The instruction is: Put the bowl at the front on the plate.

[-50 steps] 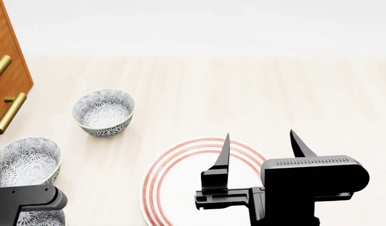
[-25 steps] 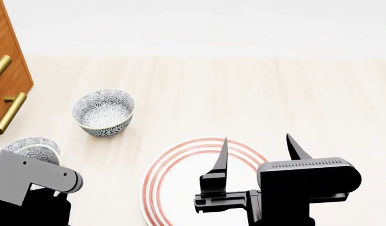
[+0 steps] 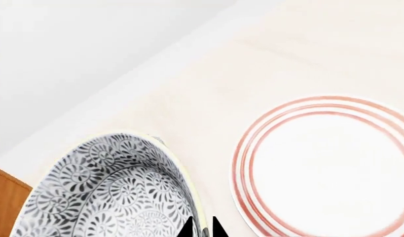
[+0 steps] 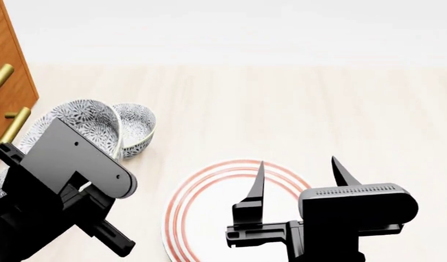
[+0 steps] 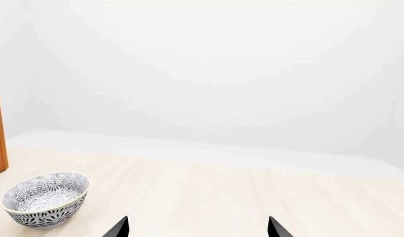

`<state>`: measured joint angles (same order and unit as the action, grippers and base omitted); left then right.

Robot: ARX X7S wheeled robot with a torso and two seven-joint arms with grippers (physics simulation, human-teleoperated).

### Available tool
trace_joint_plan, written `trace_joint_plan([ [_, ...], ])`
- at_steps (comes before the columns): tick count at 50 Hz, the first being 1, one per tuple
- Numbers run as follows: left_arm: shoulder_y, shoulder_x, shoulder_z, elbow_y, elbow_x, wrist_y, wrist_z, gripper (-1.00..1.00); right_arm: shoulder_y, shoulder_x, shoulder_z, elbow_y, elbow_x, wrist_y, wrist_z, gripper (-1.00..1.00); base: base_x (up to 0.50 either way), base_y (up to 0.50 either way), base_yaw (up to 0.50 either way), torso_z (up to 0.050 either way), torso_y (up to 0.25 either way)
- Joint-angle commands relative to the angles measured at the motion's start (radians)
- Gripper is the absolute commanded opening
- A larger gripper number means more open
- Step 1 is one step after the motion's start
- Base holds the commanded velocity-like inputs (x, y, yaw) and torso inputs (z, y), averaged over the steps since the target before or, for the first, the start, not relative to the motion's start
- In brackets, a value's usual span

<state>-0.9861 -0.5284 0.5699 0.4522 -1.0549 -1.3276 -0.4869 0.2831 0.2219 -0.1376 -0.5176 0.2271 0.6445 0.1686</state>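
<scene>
Left pincer (image 3: 203, 228): tips pinched on the rim of the bowl (image 3: 109, 190), one tip inside, one outside, only a narrow gap between them. In the head view the bowl (image 4: 81, 124) is off the bench (image 4: 281, 109), tilted, partly hidden behind the left arm (image 4: 63, 185). It overlaps a second bowl (image 4: 138, 129) that sits upright on the bench behind it; whether the two touch cannot be told.

Plate (image 4: 208, 210): flat on the bench, toward the near edge, well apart from the held bowl and to its right. In the left wrist view the plate (image 3: 327, 165) lies beside the held bowl with bare bench between them.

Right pincer (image 4: 296, 174): open, tips wide apart, holding nothing, over the plate's right part. Its wrist view shows both tips at the frame edge, and the second bowl (image 5: 45, 198) upright on the bench.

Wooden cabinet (image 4: 9, 65) with brass handles stands at the bench's left edge.
</scene>
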Motion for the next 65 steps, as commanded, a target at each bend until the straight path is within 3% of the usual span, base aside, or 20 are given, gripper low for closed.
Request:
trace_joint_plan([
  [1, -0.153, -0.035, 0.216, -0.119, 0.175, 0.161, 0.312, -1.0, 0.009, 0.009, 0.014, -0.027, 0.02, 0.015, 0.003, 1.0, 0.0, 0.0, 0.0, 0.0, 0.0],
  [2, -0.167, -0.041, 0.257, -0.128, 0.203, 0.197, 0.374, -1.0, 0.012, 0.01, 0.024, -0.042, 0.031, 0.023, 0.002, 1.0, 0.0, 0.0, 0.0, 0.0, 0.0],
  [13, -0.242, 0.004, 0.439, -0.287, 0.356, 0.369, 0.627, -1.0, 0.077, 0.032, 0.132, -0.181, 0.145, 0.167, 0.012, 1.0, 0.0, 0.0, 0.0, 0.0, 0.0],
  [24, -0.286, 0.062, 0.564, -0.466, 0.476, 0.514, 0.786, -1.0, 0.074, 0.057, 0.135, -0.232, 0.186, 0.196, -0.011, 1.0, 0.0, 0.0, 0.0, 0.0, 0.0],
  [32, -0.32, 0.128, 0.587, -0.648, 0.522, 0.596, 0.857, -1.0, 0.072, 0.068, 0.132, -0.239, 0.195, 0.202, -0.016, 1.0, 0.0, 0.0, 0.0, 0.0, 0.001],
  [38, -0.334, 0.215, 0.621, -0.868, 0.575, 0.702, 0.927, -1.0, 0.077, 0.078, 0.136, -0.256, 0.209, 0.214, -0.019, 1.0, 0.0, 0.0, 0.0, 0.0, 0.0],
  [50, -0.35, 0.481, 0.711, -1.488, 0.714, 1.138, 1.132, -1.0, 0.137, 0.099, 0.21, -0.301, 0.304, 0.305, -0.025, 1.0, 0.0, 0.0, 0.0, 0.0, 0.001],
  [53, -0.342, 0.527, 0.718, -1.585, 0.712, 1.231, 1.156, -1.0, 0.178, 0.109, 0.24, -0.31, 0.338, 0.353, -0.02, 1.0, 0.0, 0.0, 0.0, 0.0, 0.0],
  [65, -0.278, 0.528, 0.902, -1.584, 0.596, 1.339, 1.13, -1.0, 0.391, 0.12, 0.392, -0.339, 0.533, 0.594, 0.027, 1.0, 0.0, 0.0, 0.0, 0.0, 0.0],
])
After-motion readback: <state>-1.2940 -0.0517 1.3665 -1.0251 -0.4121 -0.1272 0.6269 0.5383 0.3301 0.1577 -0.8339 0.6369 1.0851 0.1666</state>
